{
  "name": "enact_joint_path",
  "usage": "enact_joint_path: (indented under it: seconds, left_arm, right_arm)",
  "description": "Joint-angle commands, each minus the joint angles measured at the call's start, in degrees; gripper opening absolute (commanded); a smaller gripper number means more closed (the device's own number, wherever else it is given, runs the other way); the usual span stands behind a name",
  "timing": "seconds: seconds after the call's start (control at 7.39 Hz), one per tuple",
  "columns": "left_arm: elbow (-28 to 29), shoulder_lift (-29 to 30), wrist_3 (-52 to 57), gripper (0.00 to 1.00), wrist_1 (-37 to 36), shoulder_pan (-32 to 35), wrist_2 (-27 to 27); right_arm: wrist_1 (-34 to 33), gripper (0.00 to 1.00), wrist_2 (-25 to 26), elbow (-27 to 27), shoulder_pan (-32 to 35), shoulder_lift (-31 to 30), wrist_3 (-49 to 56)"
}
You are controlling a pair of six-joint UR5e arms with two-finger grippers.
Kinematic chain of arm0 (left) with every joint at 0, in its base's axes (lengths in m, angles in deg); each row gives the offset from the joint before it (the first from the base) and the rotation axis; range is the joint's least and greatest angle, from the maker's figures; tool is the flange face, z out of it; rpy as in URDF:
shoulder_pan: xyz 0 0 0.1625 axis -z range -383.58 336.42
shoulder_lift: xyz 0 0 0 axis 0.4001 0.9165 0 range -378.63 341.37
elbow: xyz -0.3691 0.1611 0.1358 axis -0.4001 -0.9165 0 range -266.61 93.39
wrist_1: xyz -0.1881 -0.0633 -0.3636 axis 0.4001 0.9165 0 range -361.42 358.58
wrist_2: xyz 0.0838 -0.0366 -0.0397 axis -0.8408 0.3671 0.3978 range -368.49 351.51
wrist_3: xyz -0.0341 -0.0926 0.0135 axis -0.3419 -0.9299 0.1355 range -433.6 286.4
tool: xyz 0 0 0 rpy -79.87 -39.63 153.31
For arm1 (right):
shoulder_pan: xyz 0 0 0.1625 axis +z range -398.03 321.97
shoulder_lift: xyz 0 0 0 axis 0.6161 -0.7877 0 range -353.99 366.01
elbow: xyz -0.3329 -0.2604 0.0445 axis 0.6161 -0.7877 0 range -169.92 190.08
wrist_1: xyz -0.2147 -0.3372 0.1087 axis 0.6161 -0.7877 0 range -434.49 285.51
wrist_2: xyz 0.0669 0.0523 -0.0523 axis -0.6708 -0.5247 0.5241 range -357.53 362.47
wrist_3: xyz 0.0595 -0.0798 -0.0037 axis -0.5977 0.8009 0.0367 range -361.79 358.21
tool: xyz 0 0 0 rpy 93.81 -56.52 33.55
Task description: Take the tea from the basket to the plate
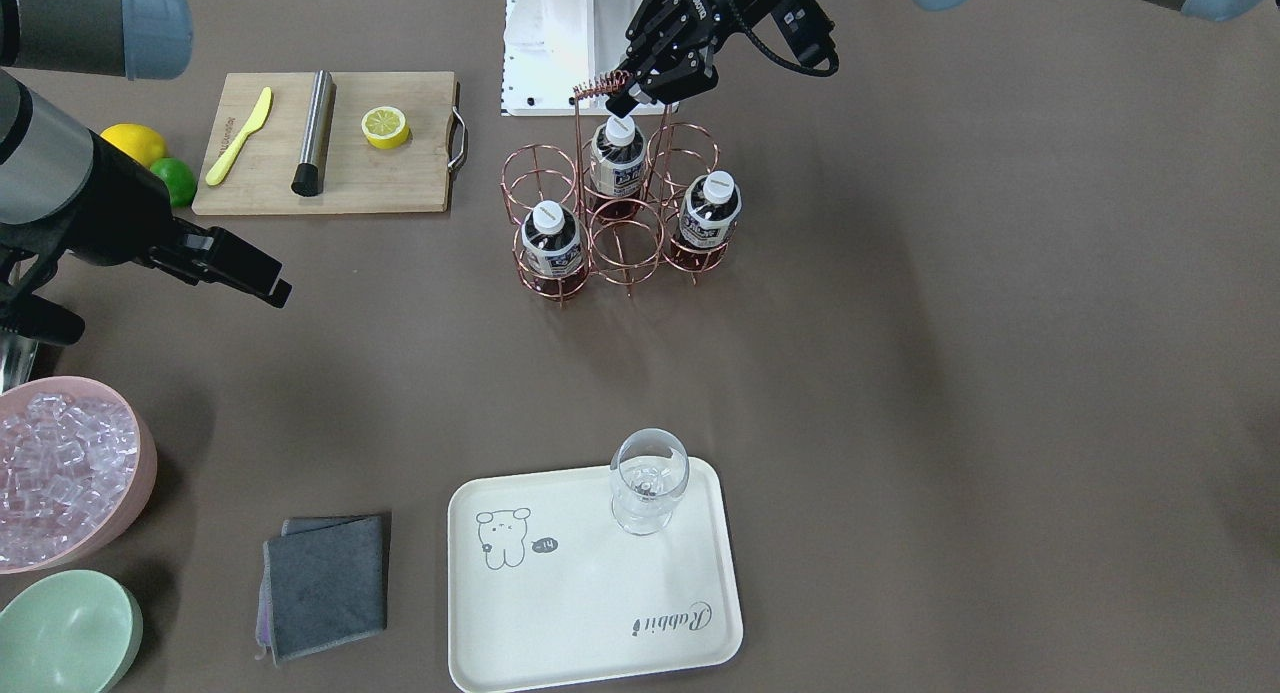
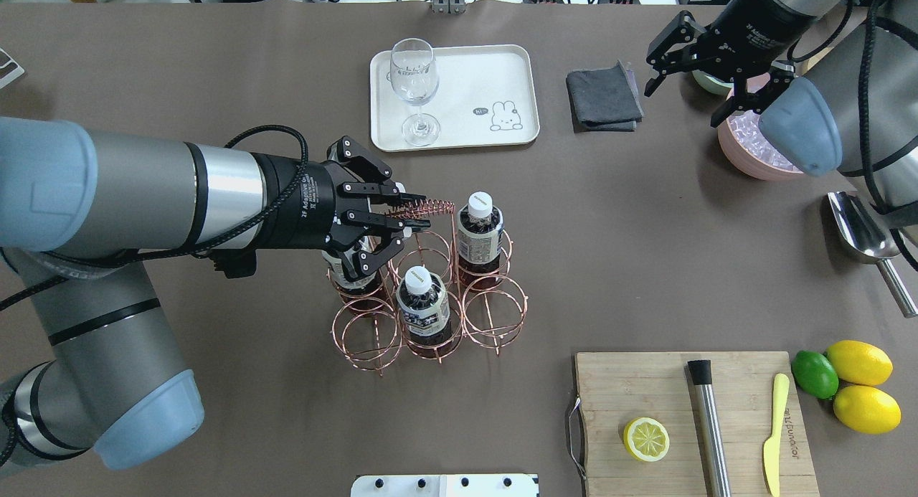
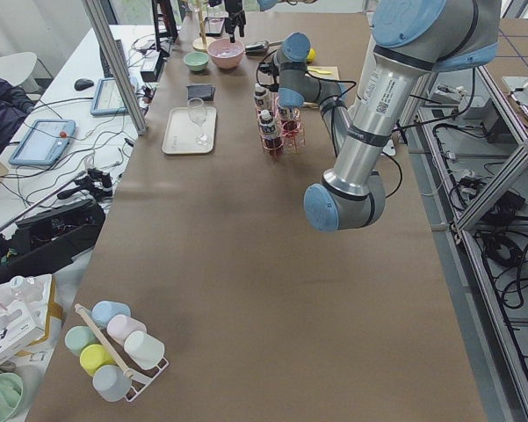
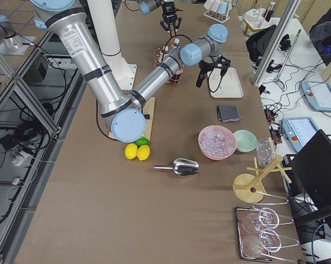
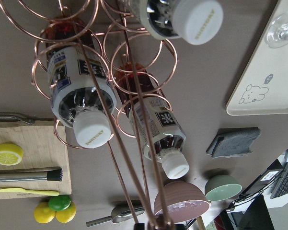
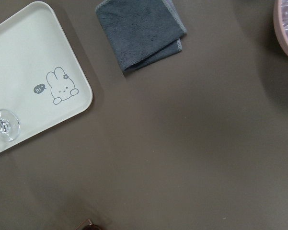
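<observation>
Three tea bottles stand in a copper wire basket (image 2: 427, 209). One bottle (image 1: 617, 158) sits right under my left gripper (image 1: 650, 83), which is closed on the basket's coiled handle. It also shows closed in the overhead view (image 2: 387, 228), where it hides that bottle. The other two bottles (image 2: 479, 228) (image 2: 423, 303) stand free. The left wrist view looks down on all three caps (image 5: 91, 132). The cream plate (image 2: 466, 81) lies beyond the basket with a clear glass (image 2: 414, 81) on it. My right gripper (image 2: 681, 95) is open and empty, far right above the pink bowl.
A grey cloth (image 2: 602, 99) lies right of the plate. A pink bowl of ice (image 2: 753, 149), a metal scoop (image 2: 860, 232) and a mint bowl (image 1: 65, 633) sit at the right end. The cutting board (image 2: 688, 418) holds a lemon half, muddler and yellow knife.
</observation>
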Motion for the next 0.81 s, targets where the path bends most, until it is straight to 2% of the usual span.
enact_joint_path:
  seconds: [0.0, 0.14, 0.41, 0.68]
  left_arm:
    - [0.85, -0.07, 0.00, 0.00, 1.05, -0.65, -0.45]
    - [0.95, -0.07, 0.00, 0.00, 1.40, -0.74, -0.45]
    - [0.95, -0.16, 0.00, 0.00, 1.85, -0.74, -0.54]
    - [0.95, -0.16, 0.00, 0.00, 1.85, -0.74, -0.45]
  right_arm:
    - [-0.01, 0.99, 0.37, -1.93, -2.78, 4.88, -8.54]
    - [0.07, 0.99, 0.46, -3.94, -3.66, 7.60, -10.94]
    - [0.43, 0.99, 0.46, -5.19, -3.94, 8.33, -11.40]
    - [1.04, 0.99, 0.54, -5.19, -6.82, 11.30, -20.93]
